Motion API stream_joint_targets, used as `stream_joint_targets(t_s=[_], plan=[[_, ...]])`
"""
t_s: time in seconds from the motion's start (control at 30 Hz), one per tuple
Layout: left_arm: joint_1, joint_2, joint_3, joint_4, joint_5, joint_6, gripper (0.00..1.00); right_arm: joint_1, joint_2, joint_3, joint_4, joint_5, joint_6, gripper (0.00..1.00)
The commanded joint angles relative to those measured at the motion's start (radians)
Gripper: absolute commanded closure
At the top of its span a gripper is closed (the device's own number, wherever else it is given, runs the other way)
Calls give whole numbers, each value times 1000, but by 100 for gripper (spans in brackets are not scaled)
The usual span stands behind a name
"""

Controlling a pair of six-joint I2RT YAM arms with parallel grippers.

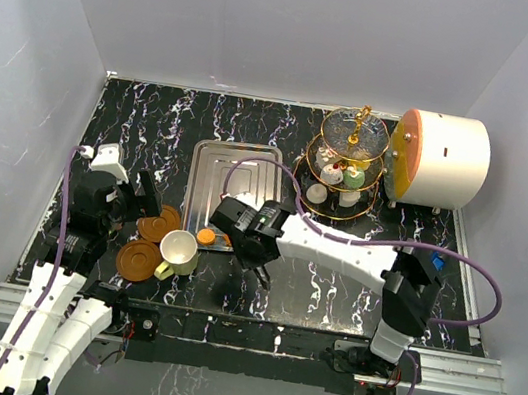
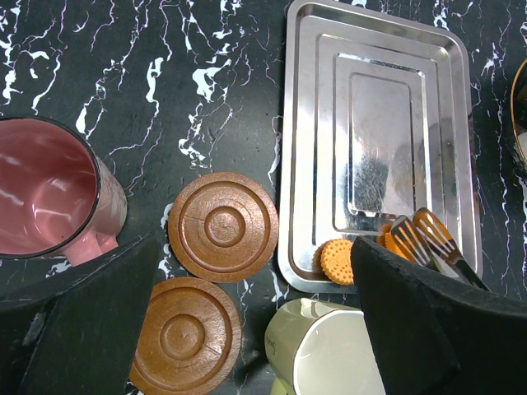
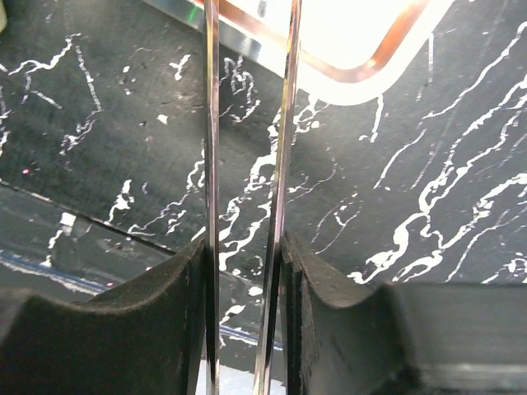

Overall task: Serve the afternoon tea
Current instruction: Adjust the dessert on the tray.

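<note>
My right gripper (image 1: 236, 233) (image 3: 245, 271) is shut on steel tongs (image 3: 211, 123), both blades pressed between its pads. The tong tips (image 2: 424, 237) rest at the near corner of the steel tray, around an orange cake (image 2: 387, 240). A second orange cake (image 2: 336, 261) (image 1: 206, 236) lies beside it. My left gripper (image 2: 255, 325) (image 1: 137, 199) hangs open and empty above two brown saucers (image 2: 224, 226) (image 2: 183, 335). The pink cup (image 2: 45, 197) stands to their left. The cream cup (image 2: 329, 354) (image 1: 178, 249) stands near them. The gold-framed glass stand (image 1: 350, 166) holds several cakes (image 1: 332, 173).
The rectangular steel tray (image 1: 238, 168) (image 2: 379, 123) sits mid-table, otherwise bare. A big white cylinder with an orange end (image 1: 443, 159) stands at the back right beside the stand. Grey walls close in the black marbled table (image 1: 154, 128) on three sides.
</note>
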Motion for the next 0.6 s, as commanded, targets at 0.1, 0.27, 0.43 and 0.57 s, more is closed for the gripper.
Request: stream_joint_targets(t_s=[0.1, 0.27, 0.43, 0.57], plan=[[-2, -12, 24, 0, 2, 9, 1, -44, -7, 54, 31, 77, -105, 70], [-2, -15, 24, 0, 2, 8, 1, -61, 25, 87, 42, 60, -151, 69], [-2, -18, 25, 0, 0, 8, 1, -61, 6, 91, 50, 42, -135, 66], [-2, -19, 24, 1, 3, 8, 1, -61, -45, 79, 47, 42, -106, 65]])
